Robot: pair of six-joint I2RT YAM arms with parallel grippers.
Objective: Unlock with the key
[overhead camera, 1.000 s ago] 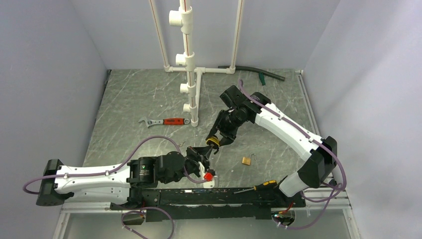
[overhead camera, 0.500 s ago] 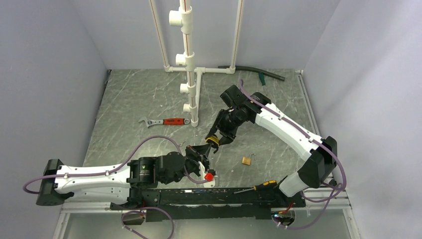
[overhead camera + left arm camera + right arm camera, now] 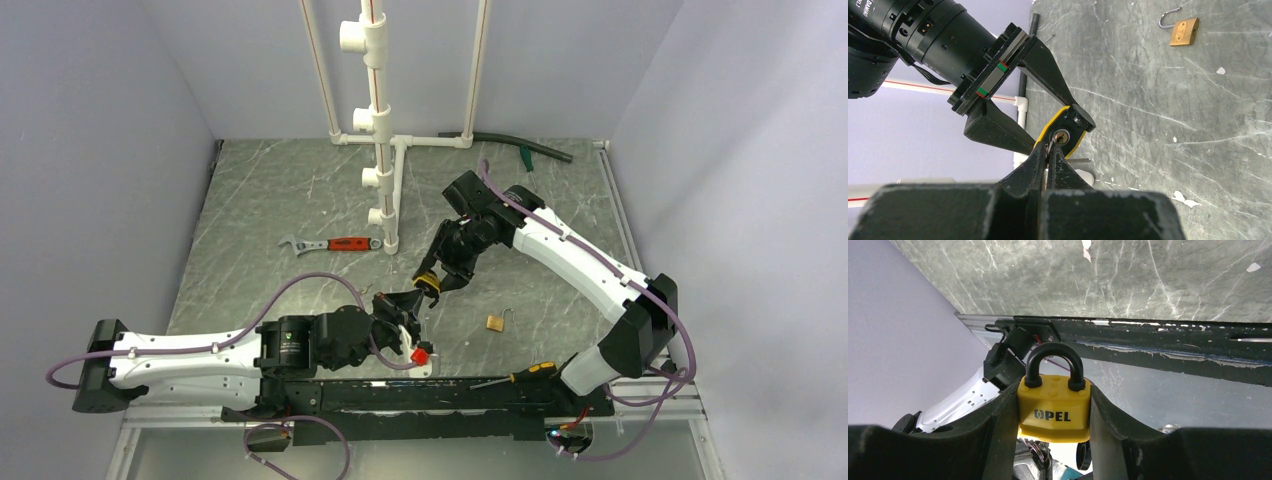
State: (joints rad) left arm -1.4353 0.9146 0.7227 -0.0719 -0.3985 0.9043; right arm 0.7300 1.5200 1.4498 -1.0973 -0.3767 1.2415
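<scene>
The yellow-and-black padlock (image 3: 1054,410) sits between the fingers of my right gripper (image 3: 1054,399), which is shut on its sides, black shackle closed. In the top view my right gripper (image 3: 430,282) holds it above the table's front middle. In the left wrist view the padlock (image 3: 1073,142) turns its brass keyhole (image 3: 1062,136) toward me. My left gripper (image 3: 1049,150) is shut on the key (image 3: 1050,148), a thin silver sliver. Its tip is at the keyhole's left rim; I cannot tell whether it is inside. From above, the left gripper (image 3: 403,303) nearly meets the padlock (image 3: 427,279).
A small brass padlock (image 3: 495,322) with an open shackle lies right of the grippers. A yellow-and-black screwdriver (image 3: 522,374) lies at the front rail. A red-handled wrench (image 3: 330,244) lies to the left. A white pipe frame (image 3: 380,130) and a dark hose (image 3: 520,148) stand behind.
</scene>
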